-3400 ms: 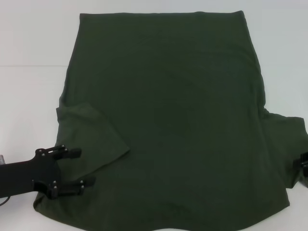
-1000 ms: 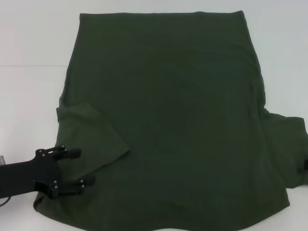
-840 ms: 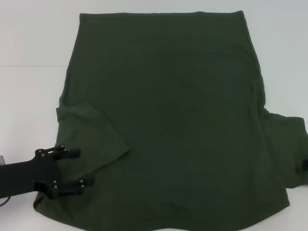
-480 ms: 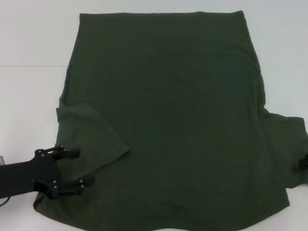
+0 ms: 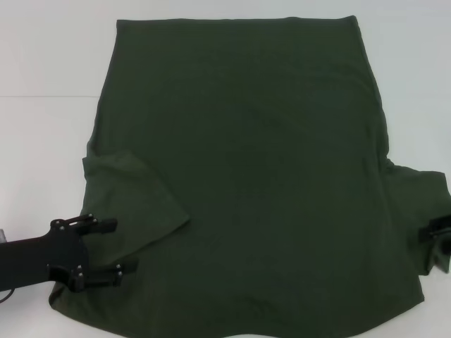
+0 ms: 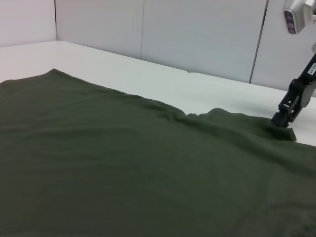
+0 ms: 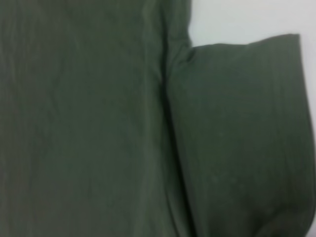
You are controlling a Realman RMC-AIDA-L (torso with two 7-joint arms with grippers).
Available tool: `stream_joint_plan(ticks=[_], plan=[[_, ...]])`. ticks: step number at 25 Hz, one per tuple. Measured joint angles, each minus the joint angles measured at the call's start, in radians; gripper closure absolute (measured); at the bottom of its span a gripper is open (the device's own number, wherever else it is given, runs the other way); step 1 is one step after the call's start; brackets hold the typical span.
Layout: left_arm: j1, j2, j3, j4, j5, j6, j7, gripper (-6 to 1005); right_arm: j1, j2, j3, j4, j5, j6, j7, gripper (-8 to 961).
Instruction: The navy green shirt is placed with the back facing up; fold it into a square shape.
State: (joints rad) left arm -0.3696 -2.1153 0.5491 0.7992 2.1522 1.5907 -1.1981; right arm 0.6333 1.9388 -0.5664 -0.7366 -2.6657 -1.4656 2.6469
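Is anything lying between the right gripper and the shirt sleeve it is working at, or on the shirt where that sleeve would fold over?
Nothing visible. The right gripper is already at the outer edge of the navy green shirt sleeve, and the shirt's back is bare. The left gripper sits open at the opposite sleeve.

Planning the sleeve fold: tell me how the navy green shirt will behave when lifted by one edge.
The navy green shirt will probably drape limply: it lies flat with soft wrinkles, one sleeve already folded over. It looks thin, so likely light. The right gripper at the other sleeve may drag neighbouring cloth.
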Motion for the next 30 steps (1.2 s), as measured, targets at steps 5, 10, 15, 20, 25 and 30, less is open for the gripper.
stream_joint_plan(ticks=[5,10,15,20,25,30], plan=[[0.002,0.000,-0.001,0.000,0.000,0.000,0.000,152,0.009,0.001,-0.009,0.019,-0.002,0.013,-0.001,319],[0.005,0.000,-0.002,0.000,0.000,0.000,0.000,151,0.007,-0.006,-0.009,0.020,0.000,0.013,0.004,320],[0.005,0.000,-0.001,0.000,0.000,0.000,0.000,151,0.004,-0.019,-0.009,0.021,0.000,-0.012,0.010,320],[0.005,0.000,0.000,0.000,0.000,0.000,0.000,151,0.005,-0.024,-0.013,0.022,-0.004,-0.022,0.021,323],[0.005,-0.001,0.000,0.000,0.000,0.000,0.000,151,0.012,-0.024,-0.018,0.019,-0.035,-0.024,0.042,324],[0.005,-0.002,0.000,0.000,0.000,0.000,0.000,151,0.029,-0.025,-0.030,0.012,-0.069,-0.030,0.063,324]])
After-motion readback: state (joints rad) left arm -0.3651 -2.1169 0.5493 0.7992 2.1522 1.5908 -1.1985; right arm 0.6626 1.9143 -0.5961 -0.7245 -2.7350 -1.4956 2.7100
